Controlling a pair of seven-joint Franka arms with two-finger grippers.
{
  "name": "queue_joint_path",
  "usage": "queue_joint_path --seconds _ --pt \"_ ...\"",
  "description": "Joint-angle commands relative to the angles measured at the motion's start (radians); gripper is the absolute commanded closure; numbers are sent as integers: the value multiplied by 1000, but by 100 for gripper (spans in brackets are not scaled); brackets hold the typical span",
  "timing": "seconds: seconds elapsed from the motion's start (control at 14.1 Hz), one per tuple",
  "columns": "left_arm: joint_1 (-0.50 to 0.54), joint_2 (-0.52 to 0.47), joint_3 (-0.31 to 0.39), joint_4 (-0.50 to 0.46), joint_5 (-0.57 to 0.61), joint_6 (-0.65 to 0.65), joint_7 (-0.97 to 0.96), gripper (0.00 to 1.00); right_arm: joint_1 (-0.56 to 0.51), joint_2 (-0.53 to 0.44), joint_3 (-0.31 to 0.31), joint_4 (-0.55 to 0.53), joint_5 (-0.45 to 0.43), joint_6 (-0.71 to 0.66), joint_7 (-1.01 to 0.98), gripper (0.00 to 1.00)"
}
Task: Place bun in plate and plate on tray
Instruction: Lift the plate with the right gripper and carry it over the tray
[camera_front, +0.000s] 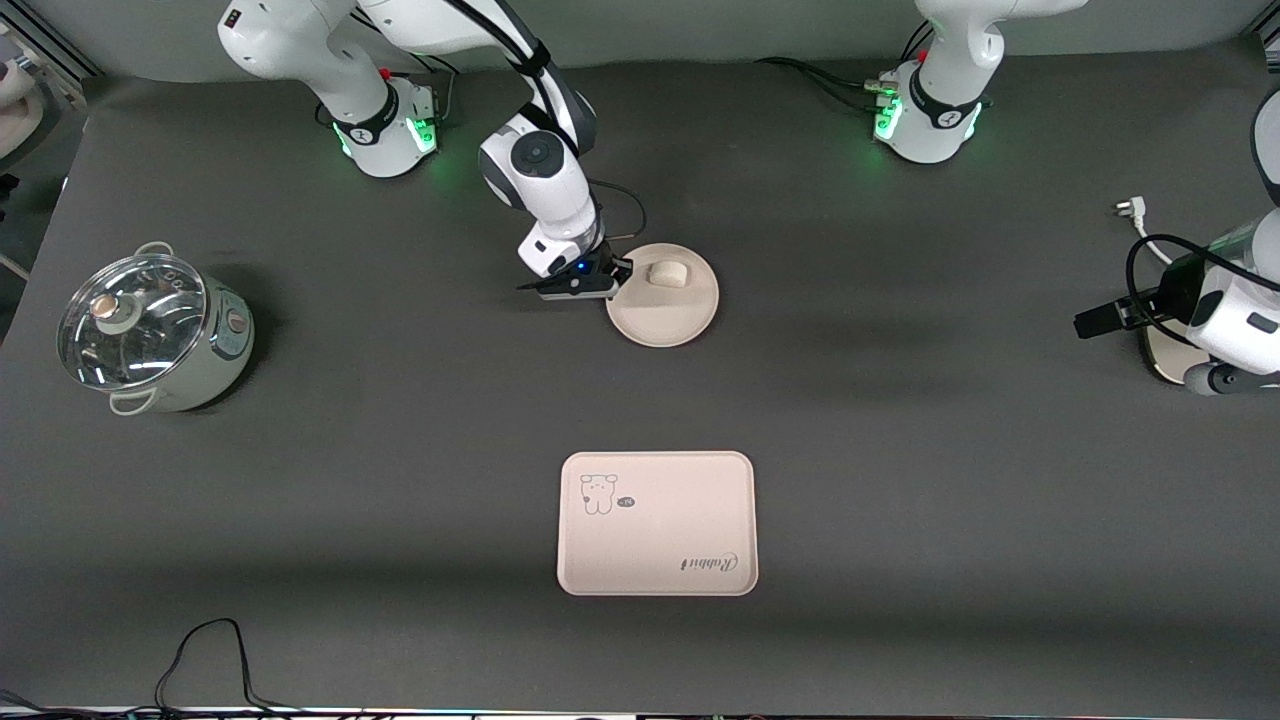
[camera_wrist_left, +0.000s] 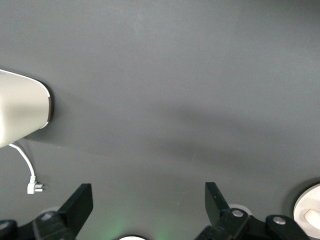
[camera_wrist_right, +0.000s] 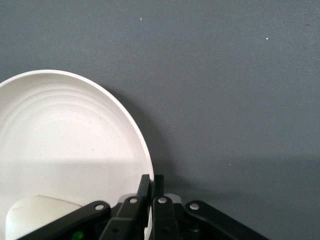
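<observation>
Bench (camera_front: 900, 420) first: tray (camera_front: 657, 523) is laid flat nearer the front camera, nothing on it, well apart from the plate (camera_front: 668, 312) — judged to be the waiting drop spot. Pot (camera_front: 150, 335) with glass lid is parked at the right arm's end, out of the working path. Plate is seated on the bench, farther from the front camera than the tray; bun (camera_front: 666, 273) is already lodged in it, so step one is judged done, with the plate-to-tray carry remaining. Right hand (camera_front: 612, 285) is held low and tilted at the plate's edge, fingers pinched fully shut on the rim for the lift. Left hand (camera_wrist_left: 147, 202) is kept waiting over the bench at the left arm's end, spread wide, nothing held.
</observation>
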Motion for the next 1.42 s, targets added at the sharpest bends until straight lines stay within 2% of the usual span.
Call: queue_joint_path --seconds 0.0,0.14,0.43,0.57,0.64,0.71,0.92,1.07,1.21,1.35 --pt "7 -20 -7 -17 -3 -9 12 0 1 -13 0 -4 23 -4 3 100" --pt "7 -20 -7 -17 -3 -9 12 0 -16 -58 0 -3 23 -56 -13 100" --pt "7 -20 -7 -17 -3 -11 12 0 -97 -236 -1 -4 40 -214 -128 100" --pt "7 -20 -7 -17 -3 -11 14 0 -117 -310 -4 -1 159 -239 -230 100" --pt "7 -20 -7 -17 -3 -11 12 0 -125 -325 -6 0 225 -240 -278 100" --pt "7 -20 -7 -17 -3 -11 12 0 -127 -326 -9 7 251 -239 -301 100" --pt "7 -20 -7 -17 -3 -11 14 0 -142 -272 -9 60 253 -239 -306 100" --pt "7 -20 -7 -17 -3 -11 14 0 -172 -189 -10 167 247 -257 -304 100" --pt "7 -18 -7 -17 -3 -9 14 0 -220 -85 -10 317 244 -305 -312 100" --pt "7 -18 -7 -17 -3 -11 14 0 -277 42 -10 515 227 -378 -312 100"
